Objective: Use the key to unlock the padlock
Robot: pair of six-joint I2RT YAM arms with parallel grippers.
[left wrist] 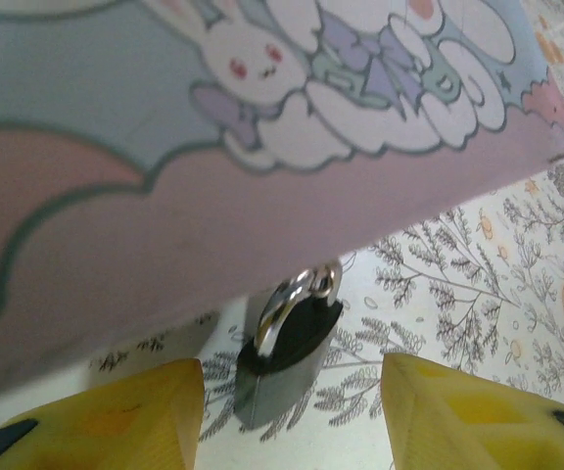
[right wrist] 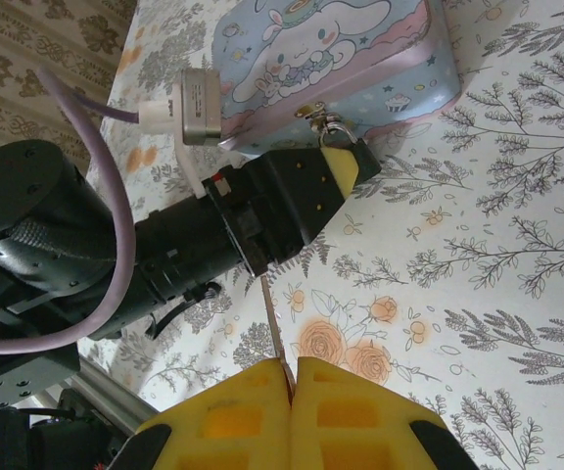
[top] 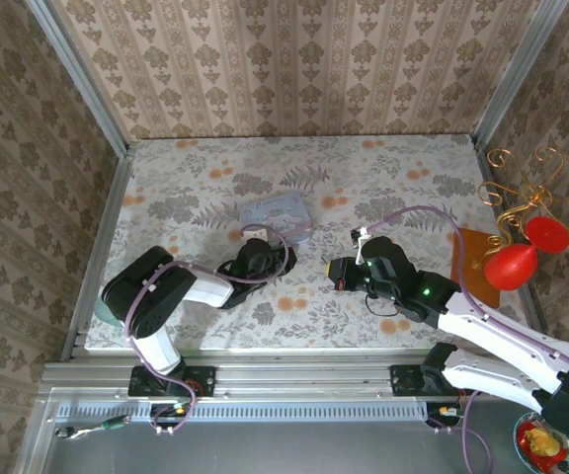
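Left gripper (left wrist: 292, 392) stands half open astride the padlock (left wrist: 297, 328), at the tin's (left wrist: 262, 196) near edge, mid-table. Right gripper (right wrist: 292, 377) is clamped on the key (right wrist: 274, 333).

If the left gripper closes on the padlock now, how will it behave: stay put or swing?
Likely to pivot: the padlock is hooked by its shackle through a small ring on the tin, so it may swing aside. Its body looks smooth and dark, so it might slip between the fingers. It seems to be rigid metal, unlikely to deform.
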